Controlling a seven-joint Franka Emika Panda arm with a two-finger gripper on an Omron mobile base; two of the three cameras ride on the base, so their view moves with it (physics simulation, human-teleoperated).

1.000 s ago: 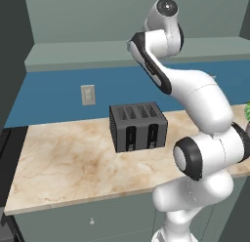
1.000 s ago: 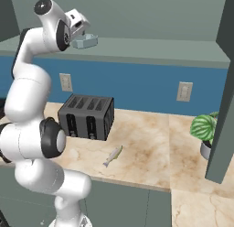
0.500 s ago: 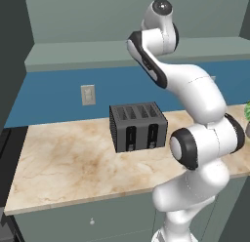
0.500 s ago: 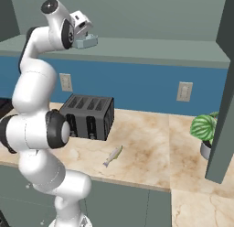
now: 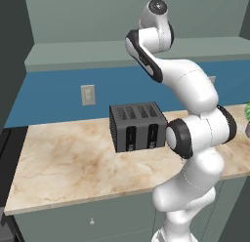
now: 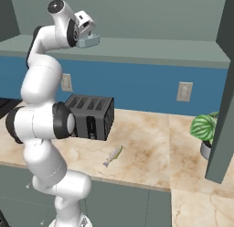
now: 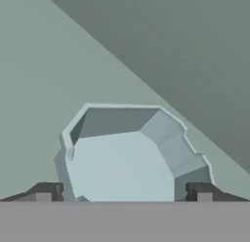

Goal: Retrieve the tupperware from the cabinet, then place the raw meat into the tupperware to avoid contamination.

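Note:
The tupperware [image 7: 122, 163], pale blue-grey with an octagonal rim, rests on the floor of the open cabinet [image 6: 160, 50]. My gripper [image 7: 123, 192] is open, and its two dark fingertips [image 7: 45, 191] stand on either side of the container's near edge. In the right base view the gripper [image 6: 87, 35] is raised to the cabinet's shelf, right at the tupperware [image 6: 92, 40]. The raw meat [image 6: 113, 155], a small silvery fish, lies on the counter in front of the toaster.
A dark four-slot toaster [image 5: 138, 126] [image 6: 91, 116] stands on the marble counter [image 5: 73, 163]. A potted plant [image 6: 205, 130] sits at the right, beside the hanging open cabinet door [image 6: 224, 84]. Wall outlets [image 6: 184, 91] are on the blue backsplash.
The arm's upper joints have swung and risen a little while the hand stays at the tupperware. The jaws are still open.

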